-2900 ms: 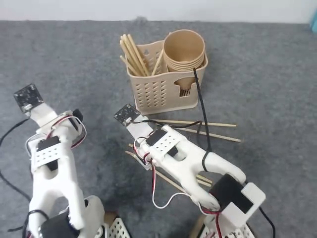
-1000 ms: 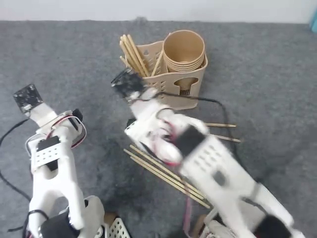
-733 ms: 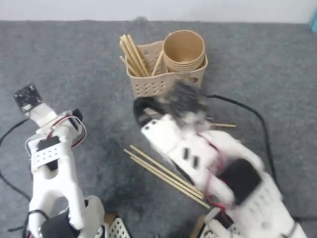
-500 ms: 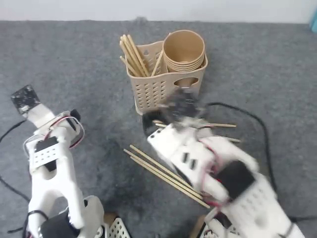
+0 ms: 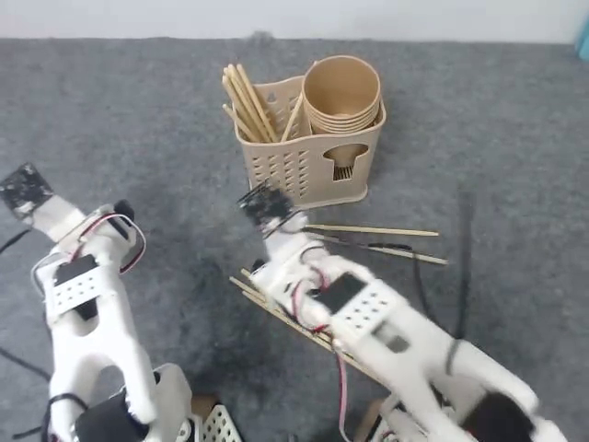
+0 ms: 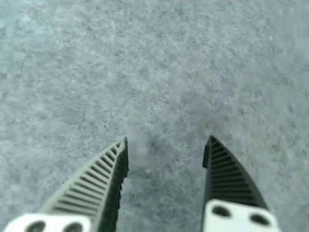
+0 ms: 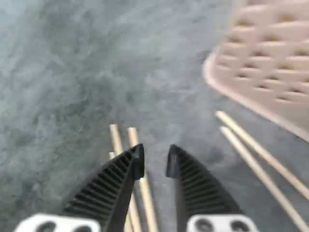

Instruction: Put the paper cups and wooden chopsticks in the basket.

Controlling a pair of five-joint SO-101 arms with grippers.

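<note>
The beige basket [image 5: 304, 161] stands at the back, holding a stack of paper cups [image 5: 341, 87] and several wooden chopsticks [image 5: 246, 101]. Two loose chopsticks [image 5: 382, 230] lie on the carpet in front of it, to the right. A bundle of chopsticks [image 5: 276, 308] lies diagonally under the right arm [image 5: 354, 308]. My right gripper [image 7: 155, 159] hovers over the ends of that bundle [image 7: 137, 193], narrowly open with nothing between its fingers. The basket's wall [image 7: 270, 72] is close ahead of it. My left gripper [image 6: 166, 150] is open over bare carpet, far left of the basket.
Grey carpet [image 5: 497, 138] covers the whole table. The left arm [image 5: 87, 285] stands at the left edge. A black cable [image 5: 433, 285] trails beside the right arm. Open carpet lies left and right of the basket.
The right arm swung up toward the basket front, across to the right, then back down over the near chopstick bundle. The left arm shifted slightly left.
</note>
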